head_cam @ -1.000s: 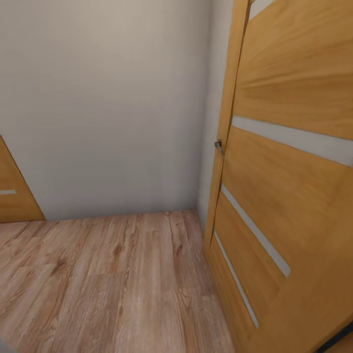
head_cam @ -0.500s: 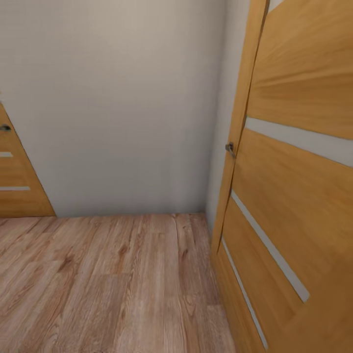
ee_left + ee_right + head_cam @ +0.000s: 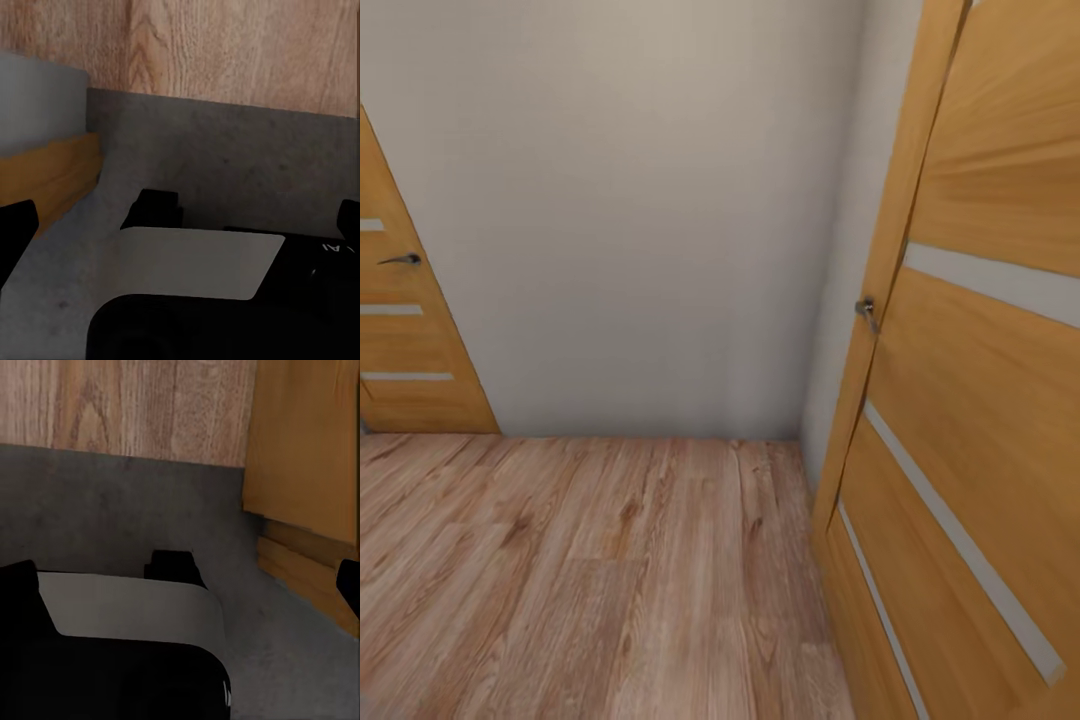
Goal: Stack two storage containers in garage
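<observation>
Concrete floor (image 3: pixel 225 157) is meeting wood planks (image 3: pixel 590 580) below both grippers, whose opening I cannot tell; door (image 3: pixel 980 400) standing right.

The floor (image 3: pixel 225 150) under both wrist cameras was rough dark grey concrete, plain and unmarked, meeting light wood planks (image 3: pixel 225 45) along a straight edge. An orange-wood door (image 3: pixel 980 400) with pale horizontal slits stood ajar at the head view's right.
</observation>
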`<state>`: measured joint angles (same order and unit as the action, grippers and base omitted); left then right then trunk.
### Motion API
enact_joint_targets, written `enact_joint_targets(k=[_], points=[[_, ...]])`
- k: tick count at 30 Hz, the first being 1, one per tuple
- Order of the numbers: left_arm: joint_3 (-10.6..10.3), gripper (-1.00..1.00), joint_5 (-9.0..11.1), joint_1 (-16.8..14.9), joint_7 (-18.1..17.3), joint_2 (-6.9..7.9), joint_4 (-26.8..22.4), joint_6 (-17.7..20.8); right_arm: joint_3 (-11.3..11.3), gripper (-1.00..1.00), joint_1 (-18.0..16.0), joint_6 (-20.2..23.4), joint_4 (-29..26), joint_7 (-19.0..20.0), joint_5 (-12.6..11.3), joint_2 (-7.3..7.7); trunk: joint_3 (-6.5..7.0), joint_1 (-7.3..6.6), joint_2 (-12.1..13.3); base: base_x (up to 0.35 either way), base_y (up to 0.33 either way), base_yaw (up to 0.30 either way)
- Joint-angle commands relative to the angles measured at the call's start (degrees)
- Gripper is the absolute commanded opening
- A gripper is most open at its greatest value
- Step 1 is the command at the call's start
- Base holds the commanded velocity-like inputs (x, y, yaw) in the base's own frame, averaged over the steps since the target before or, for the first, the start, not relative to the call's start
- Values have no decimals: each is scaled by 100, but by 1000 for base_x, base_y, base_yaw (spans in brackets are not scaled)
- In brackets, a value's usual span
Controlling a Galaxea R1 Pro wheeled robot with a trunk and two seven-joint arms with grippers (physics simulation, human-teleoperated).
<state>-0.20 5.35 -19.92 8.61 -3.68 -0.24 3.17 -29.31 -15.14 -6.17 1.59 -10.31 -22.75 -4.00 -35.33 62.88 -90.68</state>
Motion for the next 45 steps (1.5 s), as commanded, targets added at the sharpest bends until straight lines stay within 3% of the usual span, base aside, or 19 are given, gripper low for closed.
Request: enact_joint_targets(k=[1,14,31,45], points=[[-7,100,55,-3,16,-1,-3,17,-48,100,-8,-32,17,-6,-54,-4,-5,3,-2,307,0,4],[-7,100,57,-3,16,-1,-3,17,-48,100,-6,-24,17,-7,-72,-12,-5,3,-2,296,0,1],[-7,100,63,-3,25,-1,-11,17,-48,100,-8,-24,17,2,-71,-12,-5,3,-2,54,0,67],[-7,100,55,-3,18,-1,-11,17,-48,100,-6,-24,17,2,-67,-12,-5,3,-2,272,-79,2]])
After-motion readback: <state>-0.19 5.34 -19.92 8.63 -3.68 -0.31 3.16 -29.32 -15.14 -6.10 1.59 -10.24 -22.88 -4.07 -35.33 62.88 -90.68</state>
